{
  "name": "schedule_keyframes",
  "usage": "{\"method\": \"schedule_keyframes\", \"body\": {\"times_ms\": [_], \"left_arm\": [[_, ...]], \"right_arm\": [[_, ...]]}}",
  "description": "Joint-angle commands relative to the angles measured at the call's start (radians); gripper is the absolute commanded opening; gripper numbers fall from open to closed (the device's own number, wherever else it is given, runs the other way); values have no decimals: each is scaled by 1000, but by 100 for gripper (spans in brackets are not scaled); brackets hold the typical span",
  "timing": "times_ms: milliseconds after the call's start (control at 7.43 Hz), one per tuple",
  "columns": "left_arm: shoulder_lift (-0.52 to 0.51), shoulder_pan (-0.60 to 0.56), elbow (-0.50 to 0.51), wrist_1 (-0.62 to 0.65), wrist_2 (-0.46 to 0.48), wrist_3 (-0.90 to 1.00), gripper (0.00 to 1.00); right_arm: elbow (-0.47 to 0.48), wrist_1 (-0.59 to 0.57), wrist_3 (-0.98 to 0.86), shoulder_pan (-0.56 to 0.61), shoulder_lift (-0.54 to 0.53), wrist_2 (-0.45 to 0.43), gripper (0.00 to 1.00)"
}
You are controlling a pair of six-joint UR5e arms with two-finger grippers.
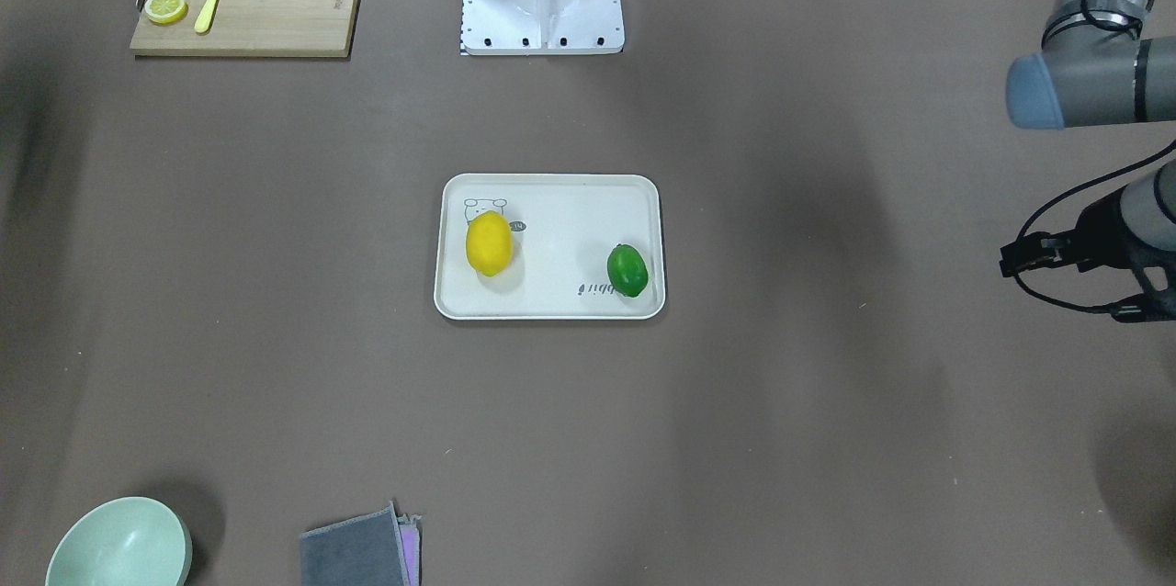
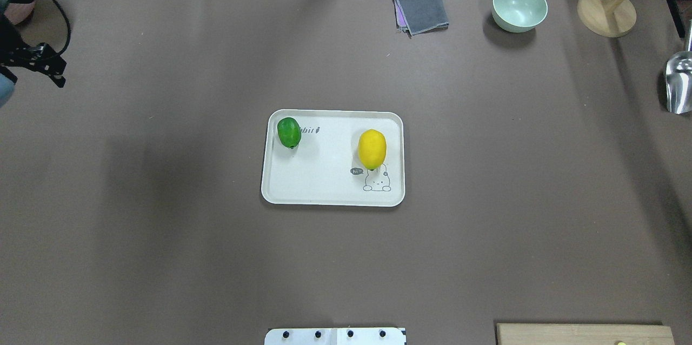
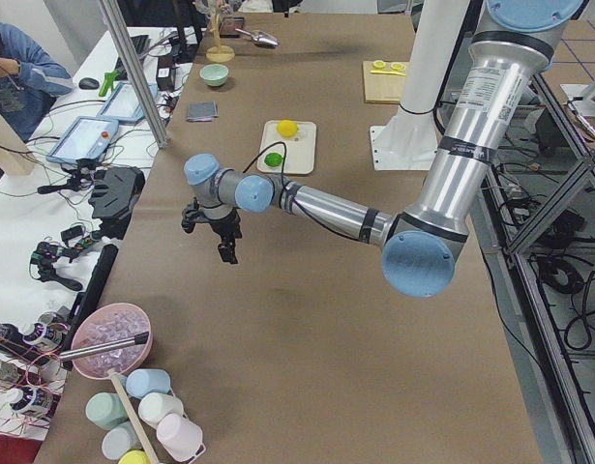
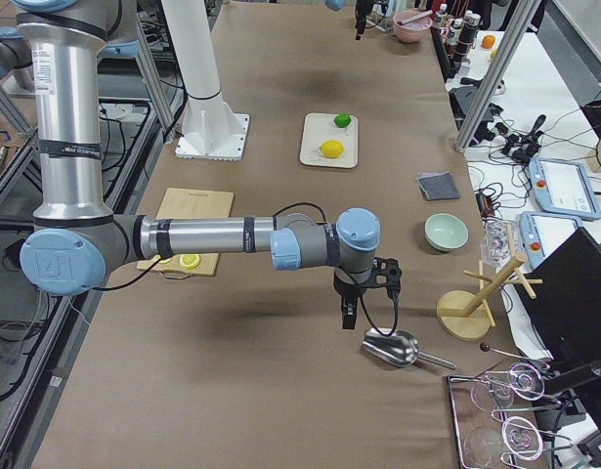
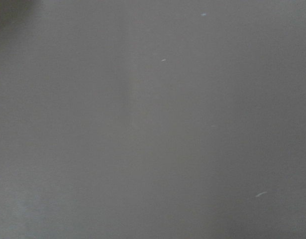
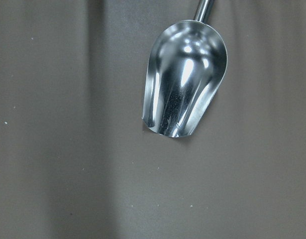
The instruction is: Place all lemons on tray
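From my feed the brown counter (image 2: 162, 237) filled the view. The left gripper (image 3: 226, 253) hung over its left end and the right gripper (image 4: 347, 315) over the right end, just above a metal scoop (image 6: 185, 84). Honestly couldn't tell if either set of jaws was open or closed. The tray (image 2: 324, 193) sat mid-counter with both lemons on it, the yellow lemon (image 2: 372, 148) on the right side and the green lemon (image 2: 288, 132) in the far-left corner.

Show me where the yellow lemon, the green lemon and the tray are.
yellow lemon (image 2: 372, 148), overhead view, its middle.
green lemon (image 2: 288, 132), overhead view, its middle.
tray (image 2: 324, 172), overhead view, bare floor.
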Motion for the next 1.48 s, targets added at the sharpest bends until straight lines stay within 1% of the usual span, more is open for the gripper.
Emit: {"method": "schedule_keyframes", "body": {"times_ms": [0, 269, 404, 538, 673, 808, 942, 1346], "left_arm": [[90, -117, 3, 0, -14, 168, 98], [226, -251, -20, 0, -13, 359, 98], [310, -271, -92, 0, -2, 391, 98], [390, -270, -187, 0, 1, 370, 98], [415, -270, -260, 2, 16, 303, 98], [470, -270, -328, 9, 9, 289, 98], [507, -271, -348, 9, 7, 289, 98], [537, -273, -303, 16, 1, 290, 98]], "right_arm": [[-6, 7, -1, 1, -4, -8, 100], [-8, 7, -1, 22, -5, -18, 100], [-3, 7, -1, 39, -8, -18, 100], [-3, -2, 0, 50, -7, -19, 100], [-3, -7, 0, 54, -8, -15, 100], [-2, -46, 0, 56, 4, -12, 100], [1, -77, 0, 56, 16, -18, 100], [0, -79, 0, 56, 16, -30, 100]]}}
